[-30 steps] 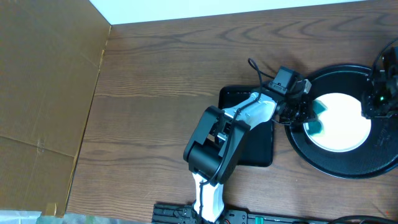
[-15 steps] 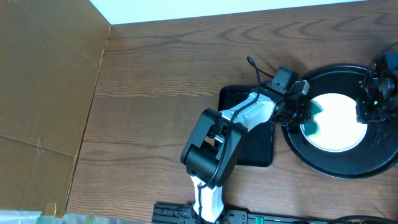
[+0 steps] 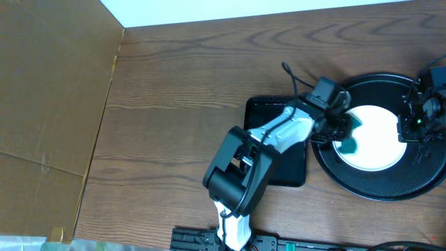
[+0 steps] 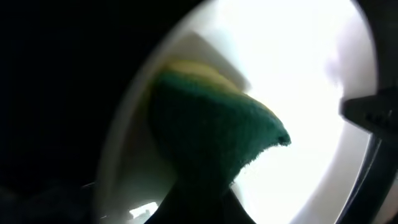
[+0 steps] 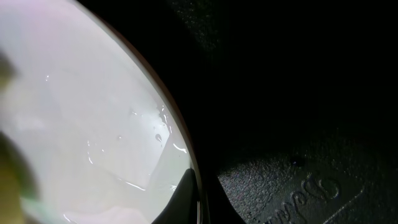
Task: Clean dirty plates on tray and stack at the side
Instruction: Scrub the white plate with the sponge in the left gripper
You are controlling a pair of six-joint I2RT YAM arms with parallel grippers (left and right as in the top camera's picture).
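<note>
Overhead view: left claw (image 3: pixel 341 130) sits at the left edge of a round glossy white plate (image 3: pixel 376 136), pinching a green-and-yellow sponge (image 4: pixel 211 130). Left wrist view shows the sponge down on the plate's white face near the rim. The sponge's teal-green side shows just beside that claw on the plate's left part. The plate lies inside a large round black tray with a raised rim (image 3: pixel 369 189), at the right end of the brown wooden desk (image 3: pixel 181 104). Right claw (image 3: pixel 412 124) is at the plate's right edge. Right wrist view shows two dark fingertips clamped on the rim, one on each side.

Change over the last second: plate and round black tray have both slid a little left, toward the smaller rectangular black tray (image 3: pixel 289 171), and the left wrist has shifted slightly up. The sponge is still there. Judgement: scrubbing is under way, and the strokes drag the plate along. Only one plate face shows, and nothing is stacked at the side yet.
</note>
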